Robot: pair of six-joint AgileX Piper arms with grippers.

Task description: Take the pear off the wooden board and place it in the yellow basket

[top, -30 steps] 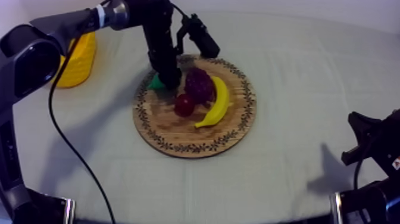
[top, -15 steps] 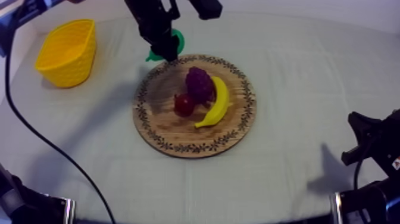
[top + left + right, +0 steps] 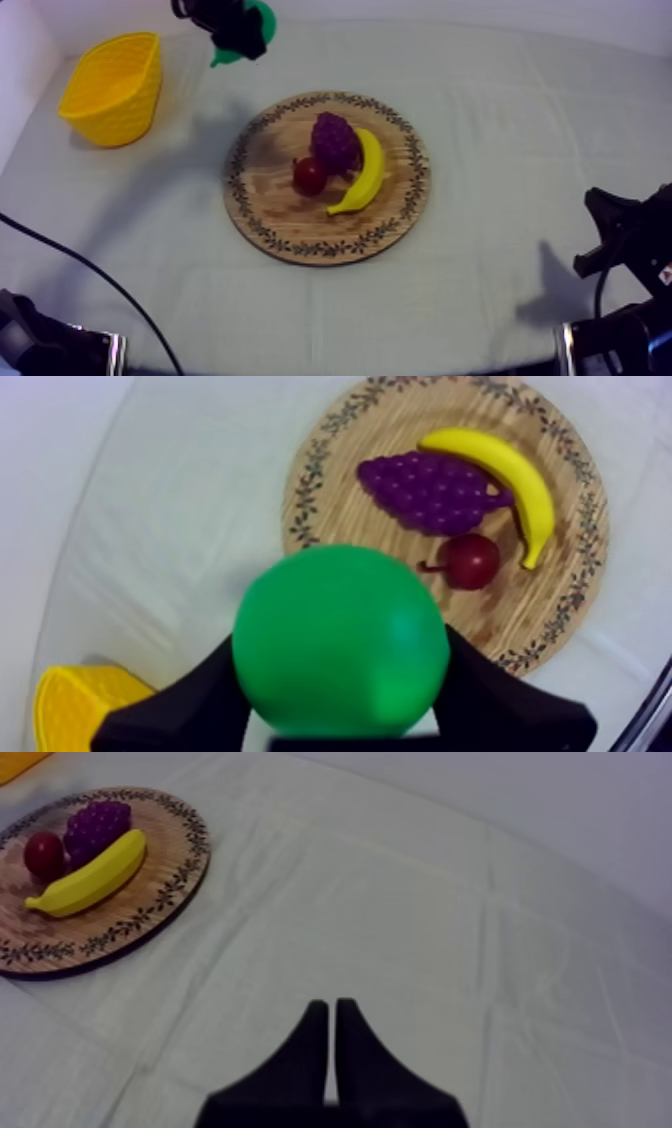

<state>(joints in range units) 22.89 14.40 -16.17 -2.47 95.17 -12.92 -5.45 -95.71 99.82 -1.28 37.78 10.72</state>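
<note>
The green pear (image 3: 340, 638) is held high above the table, with my left gripper (image 3: 232, 30) shut on it; its black fingers (image 3: 190, 701) clasp both sides of the fruit. In the top view the pear (image 3: 258, 25) hangs beyond the far rim of the wooden board (image 3: 270, 215), to the right of the yellow basket (image 3: 112, 87). A corner of the basket (image 3: 70, 698) shows below the held pear. My right gripper (image 3: 332, 1014) rests low over bare cloth, its fingers together in a narrow wedge.
On the board lie a bunch of grapes (image 3: 335, 140), a banana (image 3: 364, 172) and a small red fruit (image 3: 309, 176). My right arm (image 3: 625, 255) sits at the table's near right edge. A pale wall stands behind the basket.
My left gripper has lifted the pear off the board and carried it up and away, toward the far left. The arm no longer covers the basket. My right arm has not moved.
</note>
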